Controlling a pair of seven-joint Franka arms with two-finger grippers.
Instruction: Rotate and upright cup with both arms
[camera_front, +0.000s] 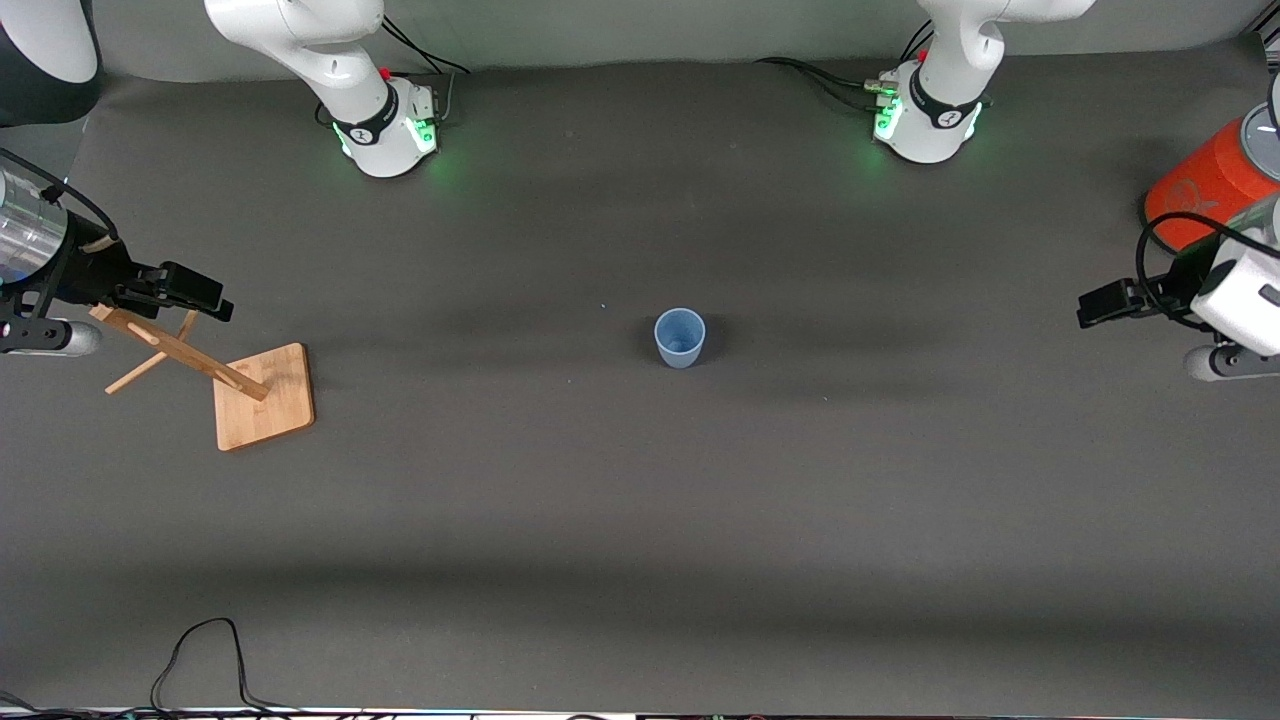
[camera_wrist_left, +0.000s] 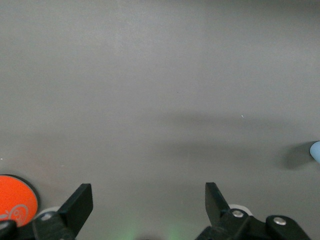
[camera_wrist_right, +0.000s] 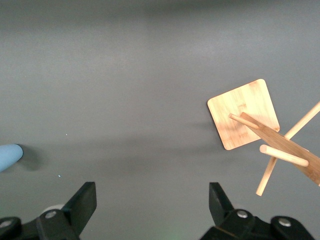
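Observation:
The small pale blue cup (camera_front: 680, 337) rests mid-table between the two arms. Its wide round end lies farther from the front camera and its narrow end nearer; whether it stands or lies I cannot tell. A sliver of it shows at the edge of the left wrist view (camera_wrist_left: 315, 150) and of the right wrist view (camera_wrist_right: 9, 156). My left gripper (camera_front: 1095, 305) hangs open over the left arm's end of the table, well apart from the cup, with nothing between its fingers (camera_wrist_left: 149, 192). My right gripper (camera_front: 205, 295) is open and empty (camera_wrist_right: 152, 192) above the wooden stand.
A wooden peg stand (camera_front: 262, 398) with a square base and slanted post sits under the right gripper (camera_wrist_right: 245, 112). An orange-red canister (camera_front: 1210, 185) stands beside the left gripper (camera_wrist_left: 15, 200). A black cable (camera_front: 200, 650) loops along the table's front edge.

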